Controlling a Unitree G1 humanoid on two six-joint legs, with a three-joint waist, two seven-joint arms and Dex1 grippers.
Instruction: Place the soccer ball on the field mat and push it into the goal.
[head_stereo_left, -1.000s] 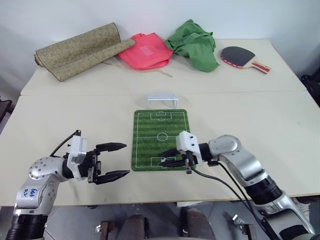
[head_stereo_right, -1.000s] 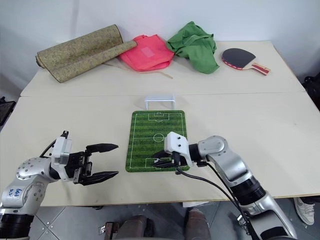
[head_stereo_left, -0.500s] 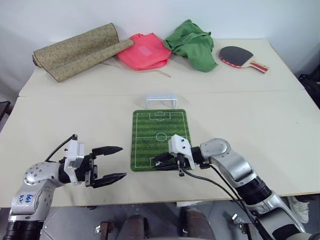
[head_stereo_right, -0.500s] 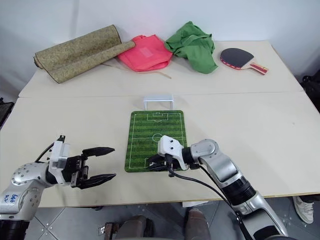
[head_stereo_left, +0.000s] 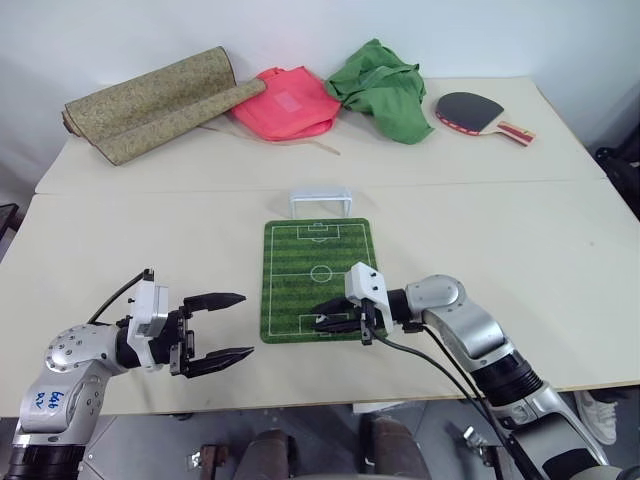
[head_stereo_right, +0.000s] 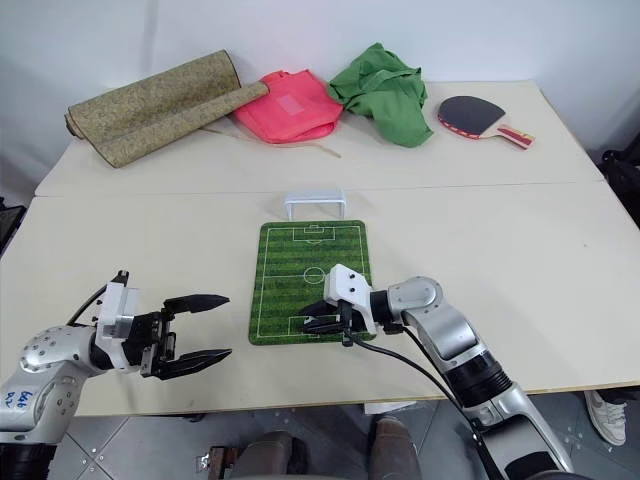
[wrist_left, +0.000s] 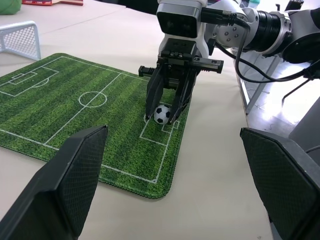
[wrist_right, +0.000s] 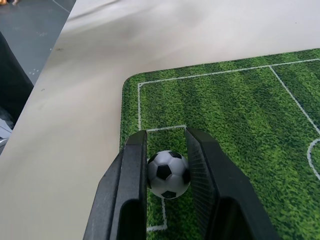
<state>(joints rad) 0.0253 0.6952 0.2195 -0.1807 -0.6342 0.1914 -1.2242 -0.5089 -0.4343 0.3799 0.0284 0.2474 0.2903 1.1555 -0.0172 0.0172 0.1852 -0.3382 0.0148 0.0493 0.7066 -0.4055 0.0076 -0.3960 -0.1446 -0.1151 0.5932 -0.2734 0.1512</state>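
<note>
The green field mat (head_stereo_left: 318, 262) lies flat in the middle of the table, and the white goal (head_stereo_left: 320, 200) stands at its far end. My right gripper (head_stereo_left: 326, 319) reaches in from the right over the mat's near end. It is shut on the soccer ball (wrist_right: 168, 174), a small black-and-white ball pinched between both fingers. The left wrist view shows the soccer ball (wrist_left: 161, 114) down at the mat inside the near penalty box. To the left of the mat, my left gripper (head_stereo_left: 246, 325) hangs over bare table, open with nothing in it.
Along the far side of the table lie a rolled speckled tan mat (head_stereo_left: 150, 100), a pink bag (head_stereo_left: 285, 100), a crumpled green cloth (head_stereo_left: 385, 80) and a table tennis paddle (head_stereo_left: 478, 110). The table's front edge (head_stereo_left: 300, 405) runs just on the near side of both grippers.
The camera view has shifted a little. Both grippers keep their places, and the ball stays pinched in the right one.
</note>
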